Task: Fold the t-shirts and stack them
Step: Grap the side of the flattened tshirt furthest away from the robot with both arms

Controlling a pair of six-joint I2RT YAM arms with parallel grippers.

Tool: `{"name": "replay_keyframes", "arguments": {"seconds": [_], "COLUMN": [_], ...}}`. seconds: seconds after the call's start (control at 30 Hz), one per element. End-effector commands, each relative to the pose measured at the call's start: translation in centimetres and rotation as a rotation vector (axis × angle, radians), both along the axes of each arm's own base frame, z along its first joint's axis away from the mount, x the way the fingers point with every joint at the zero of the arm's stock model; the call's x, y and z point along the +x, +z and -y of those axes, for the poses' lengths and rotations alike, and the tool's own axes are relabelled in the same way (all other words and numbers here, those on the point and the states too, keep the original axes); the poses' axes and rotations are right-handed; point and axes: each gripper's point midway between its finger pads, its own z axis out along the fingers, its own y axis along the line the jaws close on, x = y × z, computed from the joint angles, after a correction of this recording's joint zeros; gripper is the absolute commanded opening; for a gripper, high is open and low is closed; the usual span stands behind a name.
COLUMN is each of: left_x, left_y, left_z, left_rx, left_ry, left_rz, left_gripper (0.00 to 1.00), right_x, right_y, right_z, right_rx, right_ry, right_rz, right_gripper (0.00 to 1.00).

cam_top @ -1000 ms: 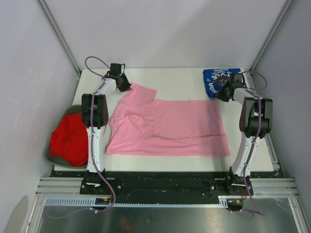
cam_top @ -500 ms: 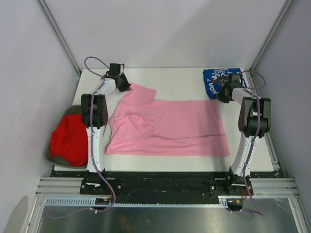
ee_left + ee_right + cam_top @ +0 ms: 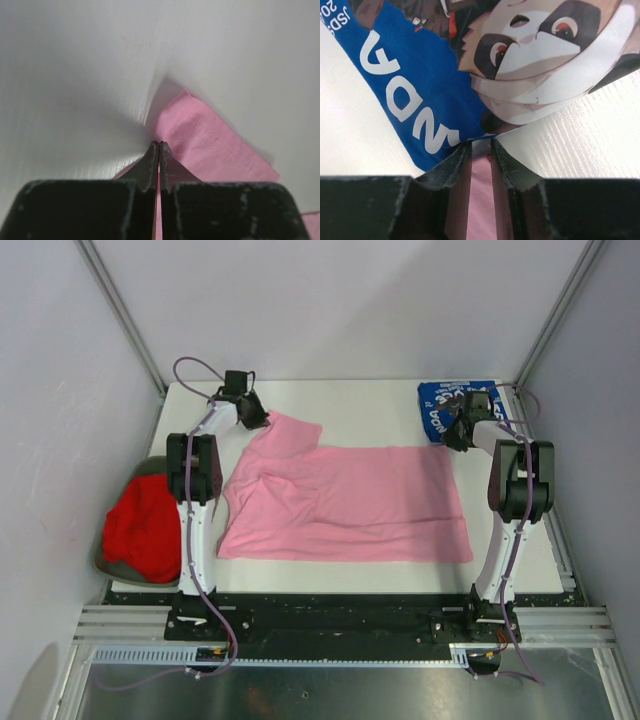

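Here, left hand (image 3: 159,146) pinching pink t-shirt (image 3: 345,502) sleeve — right hand (image 3: 481,146) closing on its corner.

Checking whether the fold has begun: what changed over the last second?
The right gripper edged slightly toward the far edge, nearer the blue t-shirt, its forearm shifting a little left. Nothing was grasped or released: it is still closing, and the left gripper stays pinched on the pink t-shirt, which lies as before. The red t-shirt is unmoved.
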Motion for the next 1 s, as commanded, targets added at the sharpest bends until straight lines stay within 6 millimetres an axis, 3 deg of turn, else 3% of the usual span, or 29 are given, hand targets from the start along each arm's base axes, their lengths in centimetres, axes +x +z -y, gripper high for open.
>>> {"name": "replay_keyframes", "arguments": {"seconds": [0.0, 0.37, 0.7, 0.97], "left_x": [0.7, 0.8, 0.6, 0.3], "left_y": [3.8, 4.9, 8.9, 11.6], "left_z": [-0.5, -0.2, -0.3, -0.4], "left_rx": [-0.012, -0.032, -0.029, -0.024], "left_ry": [-0.010, -0.021, -0.025, -0.027], "left_rz": [0.069, 0.085, 0.151, 0.193], "left_gripper": [0.00, 0.00, 0.00, 0.00], "right_x": [-0.3, -0.6, 0.2, -0.2], "right_y": [-1.4, -0.4, 3.2, 5.0], "right_z": [-0.6, -0.1, 0.5, 1.6], "right_rx": [-0.017, -0.035, -0.033, -0.023], "right_ry": [0.024, 0.015, 0.006, -0.018], "right_rz": [-0.038, -0.041, 0.027, 0.057], "right_gripper": [0.24, 0.01, 0.00, 0.00]}}
